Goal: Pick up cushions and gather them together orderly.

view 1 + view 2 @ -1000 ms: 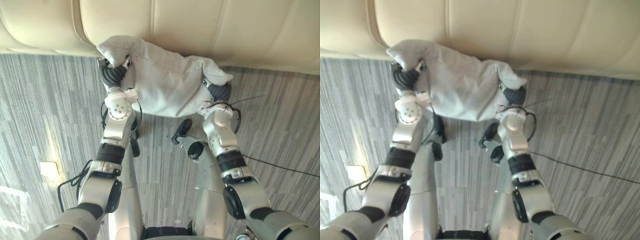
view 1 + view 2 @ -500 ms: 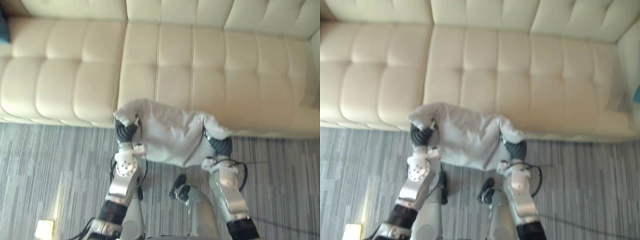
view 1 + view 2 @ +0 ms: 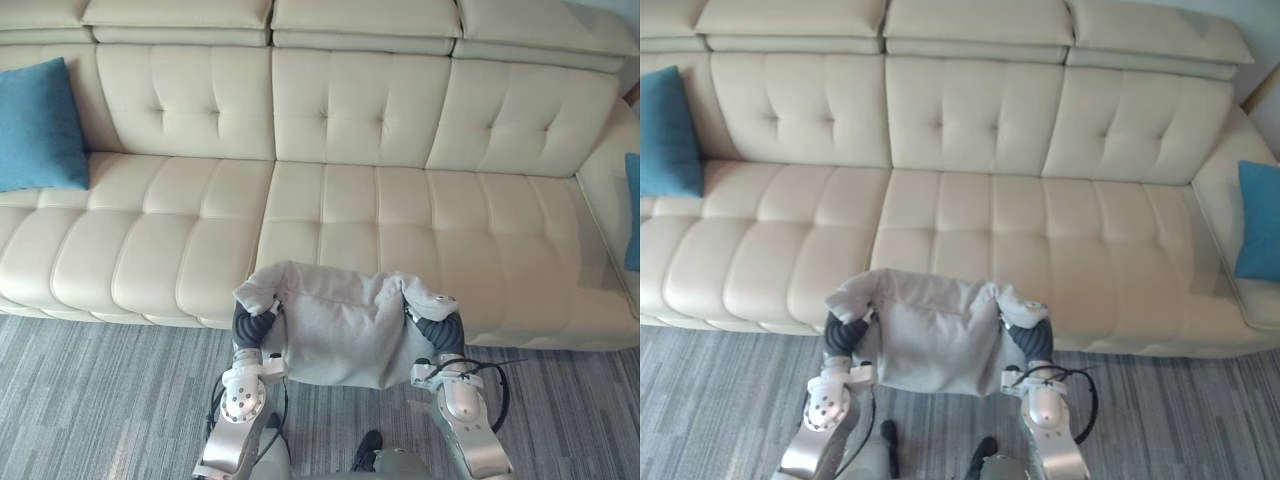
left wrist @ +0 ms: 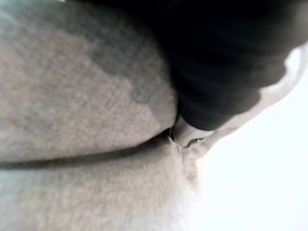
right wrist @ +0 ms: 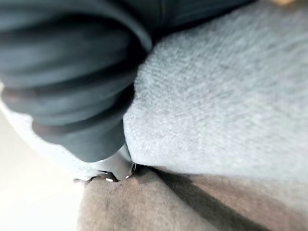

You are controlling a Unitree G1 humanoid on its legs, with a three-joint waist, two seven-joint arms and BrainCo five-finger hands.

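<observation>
Grey woven cloth covers the held cushion [image 3: 345, 335], which hangs between the two hands in front of the seat edge of the cream leather sofa [image 3: 350, 210], above the grey striped carpet [image 3: 100, 400]. The left hand [image 3: 250, 325] is at the cushion's left upper corner and the right hand [image 3: 440, 332] is at its right upper corner; both corners fold over the dark ribbed covers. The cushion sags a little in the middle. In each wrist view the dark cover presses against the cloth and only a small silver part goes into a fold, so I cannot tell how far the fingers of either hand are closed. I also cannot tell if the cushion touches the sofa. A blue cushion [image 3: 38, 125] leans upright against the backrest at the sofa's left end. A second blue cushion [image 3: 1260, 220] stands at the right end, by the armrest, well apart from the first.
</observation>
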